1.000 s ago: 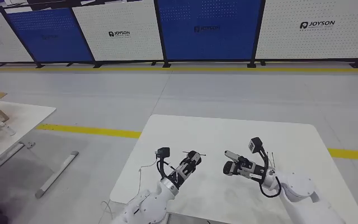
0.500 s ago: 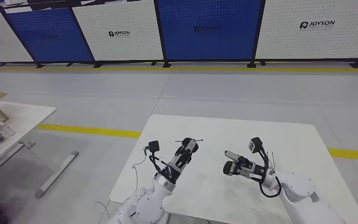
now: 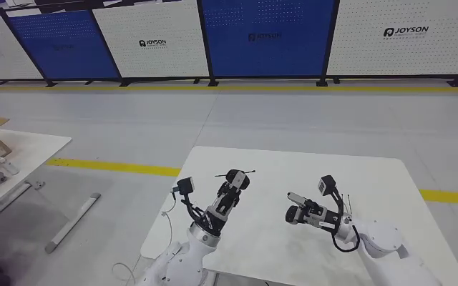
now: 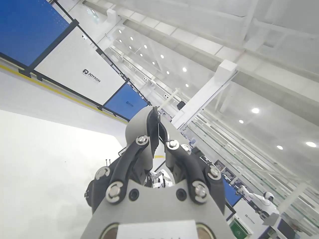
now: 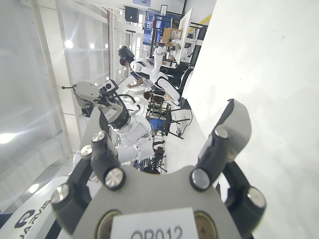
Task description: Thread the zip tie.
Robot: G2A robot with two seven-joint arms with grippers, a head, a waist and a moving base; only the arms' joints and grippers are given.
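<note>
A thin black zip tie (image 3: 247, 171) is pinched crosswise in my left gripper (image 3: 235, 179), which is raised above the left part of the white table (image 3: 322, 164). Both ends of the tie stick out sideways past the fingers. In the left wrist view the gripper (image 4: 156, 125) is shut on the tie (image 4: 158, 118), seen edge-on between the pads. My right gripper (image 3: 289, 205) hangs to the right of it, open and holding nothing, pointing toward the left gripper. The right wrist view shows its spread gripper (image 5: 164, 108), with the left gripper (image 5: 84, 93) and the tie's tip (image 5: 65, 88) farther off.
The table's left edge (image 3: 166, 207) lies close under the left arm. A second white table (image 3: 28, 154) stands off to the left across the floor. Blue and white partition panels (image 3: 265, 36) line the back.
My left gripper has risen and moved back and to the left with the zip tie in it. The right arm has kept still.
</note>
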